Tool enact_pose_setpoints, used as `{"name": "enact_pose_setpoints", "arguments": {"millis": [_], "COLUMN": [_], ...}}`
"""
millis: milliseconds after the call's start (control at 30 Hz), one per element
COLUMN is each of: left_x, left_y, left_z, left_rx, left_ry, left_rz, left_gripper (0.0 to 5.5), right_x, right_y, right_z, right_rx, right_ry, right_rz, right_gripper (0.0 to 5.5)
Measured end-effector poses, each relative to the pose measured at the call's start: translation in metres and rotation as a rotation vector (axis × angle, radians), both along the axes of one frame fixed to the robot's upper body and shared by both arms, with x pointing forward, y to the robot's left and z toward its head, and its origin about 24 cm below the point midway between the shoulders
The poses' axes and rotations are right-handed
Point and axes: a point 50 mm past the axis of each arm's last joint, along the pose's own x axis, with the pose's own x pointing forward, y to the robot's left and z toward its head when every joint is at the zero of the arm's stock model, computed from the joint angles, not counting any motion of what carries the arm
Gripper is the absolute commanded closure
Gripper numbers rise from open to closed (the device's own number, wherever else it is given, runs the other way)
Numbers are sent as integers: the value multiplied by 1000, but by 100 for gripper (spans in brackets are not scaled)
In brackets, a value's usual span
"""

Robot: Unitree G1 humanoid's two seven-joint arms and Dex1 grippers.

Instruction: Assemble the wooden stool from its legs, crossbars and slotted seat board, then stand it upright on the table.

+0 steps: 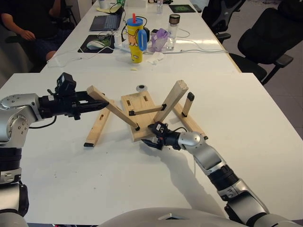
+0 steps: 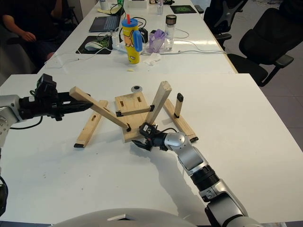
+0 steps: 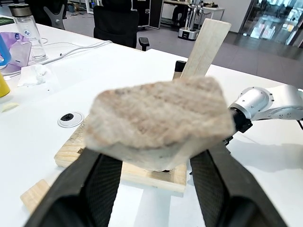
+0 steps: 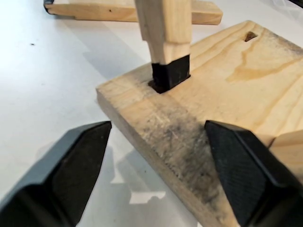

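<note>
My left end effector (image 1: 94, 103) is clamped on the upper end of a leg (image 1: 116, 111), holding it slanted so that its black tip meets a slot in the seat board (image 1: 142, 101). From the wrist view the tip looks seated, though I can't be sure. The board lies flat, well in from the bench (image 1: 255, 123) edges. My right end effector (image 1: 155, 134) is spread wide astride the board's near edge and grips nothing, likely there to steady it. A loose leg (image 1: 97, 127) crowds the left side.
</note>
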Motion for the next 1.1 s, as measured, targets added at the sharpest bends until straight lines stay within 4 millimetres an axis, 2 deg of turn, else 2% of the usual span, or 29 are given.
{"name": "enact_pose_setpoints", "arguments": {"millis": [167,267,467,600,867,1033,1100], "left_x": [2,8,15,16,5,12,18], "left_y": [-6,-16,-30,-37,-51,-64,-65], "left_z": [14,27,35,35,30,19,4], "left_rx": [156,231,270,284,327,241,240], "left_ry": [-7,-16,-30,-38,-99,-114,-75], "left_rz": [-103,-177,-236,-261,-292,-274,-246], "left_gripper": [342,342,342,342,342,342,342], "right_x": [-1,-1,-2,-2,-2,-1,1], "right_y": [-2,-2,0,1,0,-2,-3], "right_z": [1,1,2,3,3,3,4], "right_rx": [-19,-22,-32,-37,-46,-55,-60], "right_ry": [15,18,29,35,43,42,37], "right_rz": [2,12,28,27,20,14,8], "right_gripper": [185,185,185,185,185,185,185]}}
